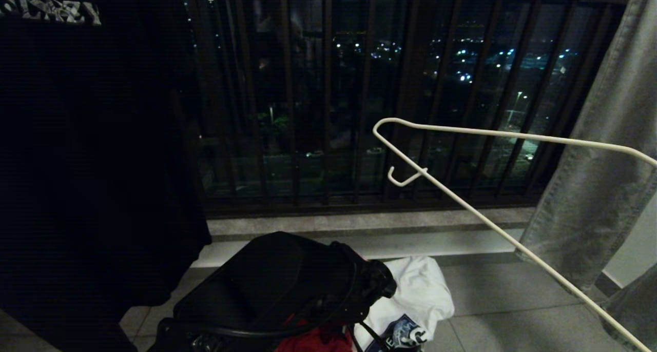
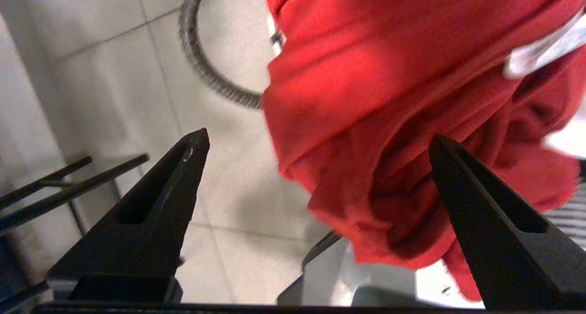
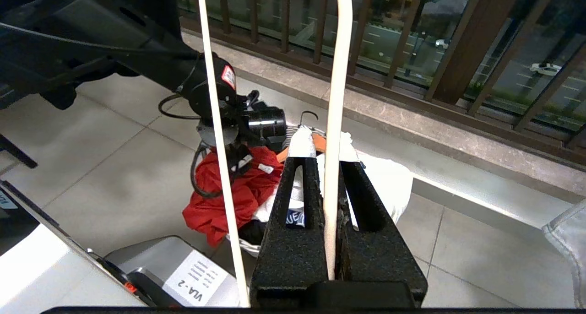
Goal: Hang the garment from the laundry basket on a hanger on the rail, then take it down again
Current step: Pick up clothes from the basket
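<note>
Fabric first: we bring the left gripper (image 2: pixel 318 142), jaws spread wide, down over the garment (image 2: pixel 412 121) at frame right — bite one thick fold. The right gripper (image 3: pixel 327 160) clamps the hanger (image 3: pixel 336 99).

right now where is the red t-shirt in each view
Head view: a sliver of the crumpled red cotton T-shirt at the bottom edge, under the black left arm.
Left wrist view: it fills the upper right, between the open left claw's tips.
Right wrist view: left of centre, on the basket pile.
Shared landmark: the white T-shirt beside it, seen in head and right wrist views.
</note>
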You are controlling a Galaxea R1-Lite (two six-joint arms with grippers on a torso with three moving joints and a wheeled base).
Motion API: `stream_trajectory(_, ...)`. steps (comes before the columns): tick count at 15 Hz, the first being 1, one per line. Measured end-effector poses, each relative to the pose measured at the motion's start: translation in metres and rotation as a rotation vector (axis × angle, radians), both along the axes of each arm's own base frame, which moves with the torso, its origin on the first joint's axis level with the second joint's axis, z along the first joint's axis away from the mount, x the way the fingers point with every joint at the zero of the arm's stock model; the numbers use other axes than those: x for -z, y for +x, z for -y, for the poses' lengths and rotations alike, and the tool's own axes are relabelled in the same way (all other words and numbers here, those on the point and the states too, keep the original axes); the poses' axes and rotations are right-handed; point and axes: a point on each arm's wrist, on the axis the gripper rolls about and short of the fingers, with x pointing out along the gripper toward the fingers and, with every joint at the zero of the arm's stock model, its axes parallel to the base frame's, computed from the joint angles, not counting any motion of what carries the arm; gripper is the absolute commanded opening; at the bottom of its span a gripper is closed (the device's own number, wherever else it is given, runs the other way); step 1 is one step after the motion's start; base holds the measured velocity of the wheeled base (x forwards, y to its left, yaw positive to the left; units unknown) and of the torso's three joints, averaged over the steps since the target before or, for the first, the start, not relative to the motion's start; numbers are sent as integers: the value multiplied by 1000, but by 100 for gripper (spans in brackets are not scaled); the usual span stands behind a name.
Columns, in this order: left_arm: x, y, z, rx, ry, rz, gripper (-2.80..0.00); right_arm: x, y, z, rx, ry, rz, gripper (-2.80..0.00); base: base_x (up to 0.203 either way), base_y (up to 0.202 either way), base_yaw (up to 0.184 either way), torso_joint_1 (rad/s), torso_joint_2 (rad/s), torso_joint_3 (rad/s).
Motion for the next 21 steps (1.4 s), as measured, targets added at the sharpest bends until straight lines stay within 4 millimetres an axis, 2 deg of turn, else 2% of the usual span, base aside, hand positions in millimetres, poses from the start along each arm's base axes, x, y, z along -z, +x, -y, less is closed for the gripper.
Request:
stream_trajectory(3, 2, 8, -4, 3, -4, 4, 0, 0, 0, 0, 0, -2, 0, -280, 0, 0, 0, 0, 0, 0)
stream_trajectory(4, 3, 11, -6, 0, 0, 2, -280, 0, 0, 0, 0, -1, 1, -280, 0, 0, 0, 0, 0, 0)
stream_trajectory(12, 13, 14, -11, -14, 20, -18, -280, -1, 0, 0, 0, -1, 1, -280, 0, 0, 0, 0, 0, 0)
stream_trajectory(15, 9, 13, -11, -15, -7, -38, -280, -4, 0, 0, 1, 5, 9, -280, 0, 0, 0, 0, 0, 0)
stream_trajectory(18, -13, 10, -13, -18, -87, -103, -280, -10, 0, 0, 1, 13, 25, -280, 0, 0, 0, 0, 0, 0)
stream_trajectory(21, -55, 6, -24, -50, -156, -94, -280, -16, 6, -6, -3, 4, 16, -280, 0, 0, 0, 0, 0, 0)
